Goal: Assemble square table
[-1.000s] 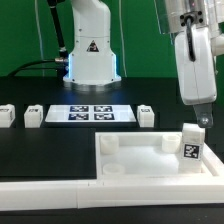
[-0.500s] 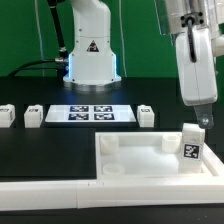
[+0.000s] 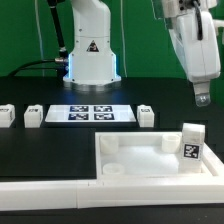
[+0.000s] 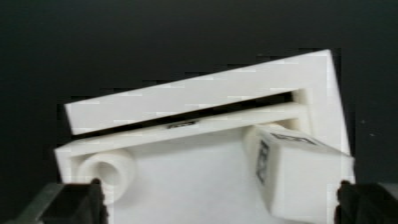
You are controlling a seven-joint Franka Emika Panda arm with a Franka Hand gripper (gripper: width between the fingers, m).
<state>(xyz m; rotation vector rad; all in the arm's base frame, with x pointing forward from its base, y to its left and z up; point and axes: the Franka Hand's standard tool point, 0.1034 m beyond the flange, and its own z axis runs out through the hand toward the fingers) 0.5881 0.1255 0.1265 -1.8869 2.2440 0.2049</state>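
In the exterior view the end effector (image 3: 203,98) hangs at about 2 o'clock of the scene, above the upright leg (image 3: 190,142) and clear of it, with nothing gripped; in the wrist view its two fingers (image 4: 79,203) stand wide apart, released, one on either side of the work below. The square table top (image 3: 140,163) lies flat on the black table (image 3: 50,150) at about 4 o'clock of the exterior view, rim upward; the upright leg stands inside it at the corner toward 3 o'clock, its black-and-white tag facing the camera. Small rounded bosses (image 3: 108,147) rise from the top's floor near its corners; the wrist view shows one of them (image 4: 107,175) near the upright leg (image 4: 285,165), with bare floor of the square table top (image 4: 178,195) between the two. Three loose leg blocks rest in a row across the middle of the table: one (image 3: 5,115) at the 9 o'clock edge, a second (image 3: 33,115) just beside it, a third (image 3: 146,116) just past the marker board (image 3: 92,113), which lies flat between the second and the third. The long white bar fence (image 3: 45,190) runs along the 6 o'clock edge, touching the near rim of the square table top.
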